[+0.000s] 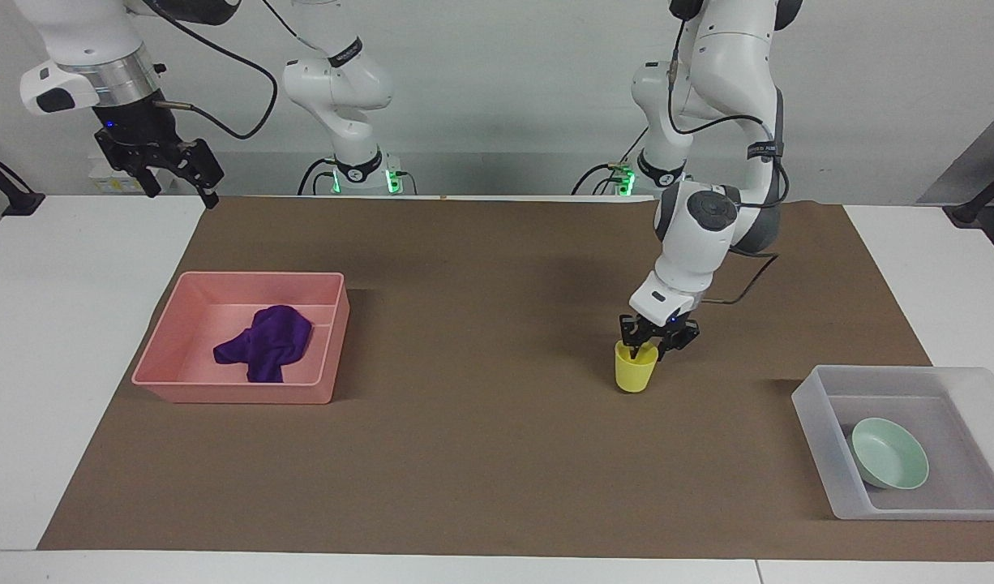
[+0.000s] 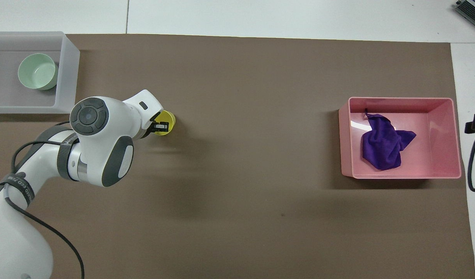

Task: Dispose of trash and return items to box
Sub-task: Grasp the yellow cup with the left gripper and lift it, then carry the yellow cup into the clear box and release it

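- Left arm: bent down steeply from its base, wrist angled toward the brown mat point(image 1: 481, 454), left gripper point(image 1: 649, 347) point(image 2: 160, 126) down at the yellow cup point(image 1: 635, 373) point(image 2: 166, 123).
- Fingers about half open and closing, astride the cup's rim, one finger inside the mouth and the other against the outer wall nearer the robots.
- Cup upright on the mat, toward the left arm's end of the table, nearer the robots than the translucent box point(image 1: 817, 422) point(image 2: 69, 77) and well apart from it.
- Mint-green bowl point(image 1: 889, 464) point(image 2: 37, 71) standing upright inside the box, at that same end.
- Right arm: raised and waiting, right gripper point(image 1: 177, 174) hanging in the air over the table edge at the right arm's end, fingers spread and empty.
- Purple cloth wad point(image 1: 266, 342) point(image 2: 382, 143) crumpled in the pink tray point(image 1: 229, 393) point(image 2: 400, 176), toward the right arm's end of the mat.
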Motion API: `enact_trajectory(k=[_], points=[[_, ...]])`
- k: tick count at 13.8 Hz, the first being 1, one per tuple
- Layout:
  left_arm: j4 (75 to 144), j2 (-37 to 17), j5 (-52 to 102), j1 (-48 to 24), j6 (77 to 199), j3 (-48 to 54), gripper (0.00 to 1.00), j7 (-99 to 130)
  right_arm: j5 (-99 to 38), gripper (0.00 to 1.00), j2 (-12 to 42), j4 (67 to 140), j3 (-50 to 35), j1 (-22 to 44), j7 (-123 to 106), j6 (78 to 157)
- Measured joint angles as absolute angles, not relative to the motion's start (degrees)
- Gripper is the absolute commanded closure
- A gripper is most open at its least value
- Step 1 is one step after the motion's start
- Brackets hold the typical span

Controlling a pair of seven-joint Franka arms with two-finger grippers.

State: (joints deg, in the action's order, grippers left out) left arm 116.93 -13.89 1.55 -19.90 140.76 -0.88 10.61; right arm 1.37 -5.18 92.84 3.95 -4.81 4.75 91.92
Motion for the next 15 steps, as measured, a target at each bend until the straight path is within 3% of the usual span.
enact_trajectory(k=[6,15], points=[[114.21,-13.76,1.55,-19.77,139.92,-2.09,1.00,10.61,1.78,0.00,-5.18,92.84,6.68,0.14,4.74,91.92],[89.96,-16.26,-0.46,-5.73,113.07,-2.77,1.00,3.23,1.79,0.00,-5.20,92.84,5.37,-1.13,4.70,90.94]])
